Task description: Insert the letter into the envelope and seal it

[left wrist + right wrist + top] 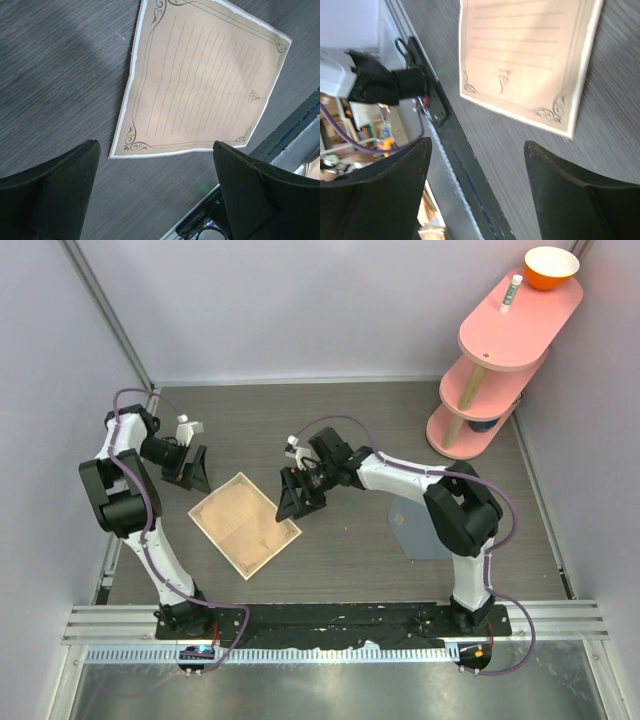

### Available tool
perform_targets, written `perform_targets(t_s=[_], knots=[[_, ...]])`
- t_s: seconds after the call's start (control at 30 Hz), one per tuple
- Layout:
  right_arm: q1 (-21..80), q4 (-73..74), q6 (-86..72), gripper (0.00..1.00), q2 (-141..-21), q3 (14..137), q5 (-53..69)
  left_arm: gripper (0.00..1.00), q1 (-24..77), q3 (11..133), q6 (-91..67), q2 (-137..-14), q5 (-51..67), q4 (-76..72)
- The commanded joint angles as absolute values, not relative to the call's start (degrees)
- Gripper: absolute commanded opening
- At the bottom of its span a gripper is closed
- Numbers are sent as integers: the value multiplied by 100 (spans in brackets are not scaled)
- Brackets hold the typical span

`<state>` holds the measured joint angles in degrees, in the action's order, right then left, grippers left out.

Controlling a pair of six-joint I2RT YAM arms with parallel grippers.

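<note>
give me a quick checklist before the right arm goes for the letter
1. Letter lies flat and unfolded on the table: ok.
2. Right jaws open with nothing between them: ok.
3. Left jaws open and empty, beside the letter's far left corner: ok.
4. Letter's edge between the right jaws: not ok. In the right wrist view its corner lies ahead of them, not in the gap.
5. Envelope fully in view: not ok. The right arm hangs over part of it.
6. Envelope flap open to take the letter: cannot tell.
</note>
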<state>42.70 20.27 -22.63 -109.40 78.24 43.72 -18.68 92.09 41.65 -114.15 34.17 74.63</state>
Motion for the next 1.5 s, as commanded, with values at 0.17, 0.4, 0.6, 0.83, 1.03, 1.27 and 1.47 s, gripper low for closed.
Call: perform_targets(t_s=[0.17, 0.4, 0.6, 0.83, 1.03, 1.27, 1.47], knots=[[4579, 35, -4245, 21, -11978, 8269, 4711, 100, -1872, 9413, 4333, -12049, 3665, 7489], [4720, 728, -3929, 1, -12708, 8622, 4386, 100, -1863, 9518, 4473, -12471, 3507, 7304], [4720, 1730, -3350, 1, -13253, 9079, 3693, 99, -1644, 9334, 4658, -12621, 3375, 7365], [4711, 2074, -3243, 1, -13588, 9281, 3507, 92, -1371, 9079, 4834, -12542, 3533, 7444], [4711, 2109, -3208, 1, -13632, 9299, 3472, 73, -1354, 9097, 4974, -12358, 4025, 7725], [4702, 2092, -3094, 1, -13518, 9334, 3516, 49, -1345, 8939, 4992, -11936, 4298, 7752], [4457, 1680, -3006, 18, -12808, 9071, 4191, 0, -1169, 8719, 4983, -11190, 4140, 7690]])
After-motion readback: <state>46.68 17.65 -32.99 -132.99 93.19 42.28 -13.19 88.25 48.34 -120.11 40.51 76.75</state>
